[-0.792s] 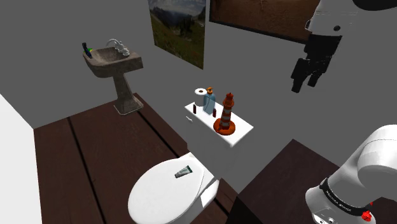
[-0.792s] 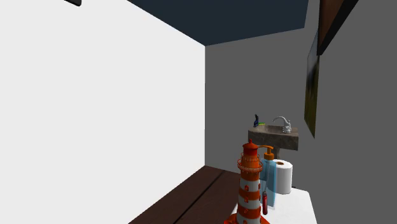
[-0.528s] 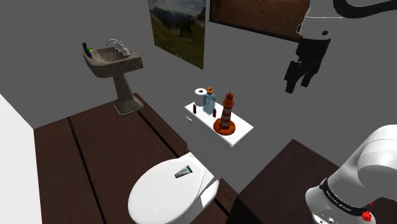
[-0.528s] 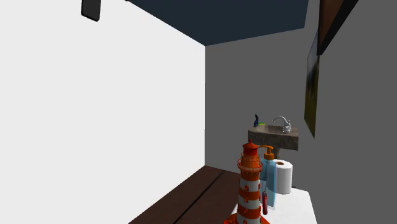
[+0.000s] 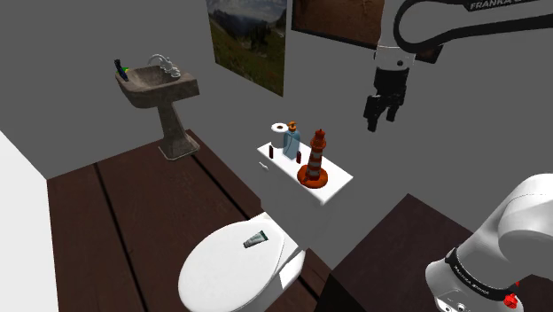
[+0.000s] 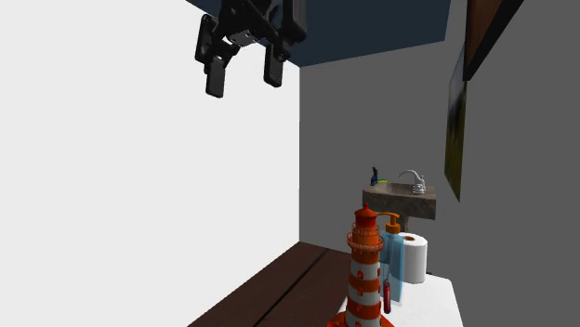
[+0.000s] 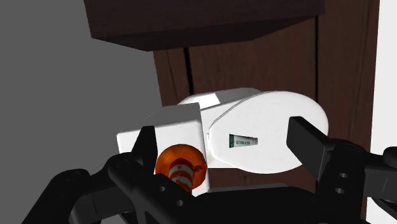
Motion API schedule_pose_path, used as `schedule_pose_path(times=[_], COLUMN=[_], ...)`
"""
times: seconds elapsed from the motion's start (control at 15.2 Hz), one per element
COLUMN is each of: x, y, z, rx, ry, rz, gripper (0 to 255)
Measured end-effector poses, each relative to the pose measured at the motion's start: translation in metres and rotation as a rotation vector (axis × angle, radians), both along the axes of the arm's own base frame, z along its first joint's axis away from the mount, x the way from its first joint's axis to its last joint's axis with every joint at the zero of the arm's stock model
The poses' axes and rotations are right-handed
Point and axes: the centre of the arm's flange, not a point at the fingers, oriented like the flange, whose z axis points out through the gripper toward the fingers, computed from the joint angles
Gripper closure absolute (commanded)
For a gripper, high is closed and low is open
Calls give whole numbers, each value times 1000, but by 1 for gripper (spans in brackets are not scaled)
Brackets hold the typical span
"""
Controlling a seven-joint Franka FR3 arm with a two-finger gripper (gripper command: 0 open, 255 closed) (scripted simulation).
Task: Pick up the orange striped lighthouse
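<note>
Shoulder view has your tool (image 5: 379,116) high in the air, its fingers apart and empty, well above the toilet tank lid (image 5: 338,183). The orange and white striped lighthouse (image 5: 314,160) stands upright on that lid, toward the end nearer the stand. In the wrist view it sits by one finger, not midway between the two.

Your main risk is a descent that lands off-centre. The tower is tall and narrow, so a finger clipping its cap would likely tip it over the lid's edge to the floor. Watch the small red object (image 6: 386,295) just beside it and the blue pump bottle (image 6: 397,265) close behind, since a wide approach could knock either. The tower tapers, so a grip taken too high may slip. The toilet roll (image 6: 413,257) at the lid's far end is less of a worry.
</note>
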Motion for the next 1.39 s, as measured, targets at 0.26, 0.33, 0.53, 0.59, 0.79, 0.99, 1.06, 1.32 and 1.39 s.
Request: schedule_pose_path(times=[0.26, 0.33, 0.53, 0.59, 0.79, 0.99, 1.06, 1.32, 1.39], x=[45, 58, 85, 99, 130, 166, 177, 220, 229], y=[-5, -8, -16, -16, -21, -25, -25, -30, -34], z=[-33, -42, -64, -71, -96, -120, -128, -159, -170], rx=[-27, -33, -53, -60, -79, -99, -106, -133, -139], ry=[20, 25, 40, 44, 61, 76, 81, 102, 107], rz=[42, 52, 83, 93, 124, 156, 166, 207, 218], gripper=[0, 0, 0, 0, 0, 0, 0, 0, 0])
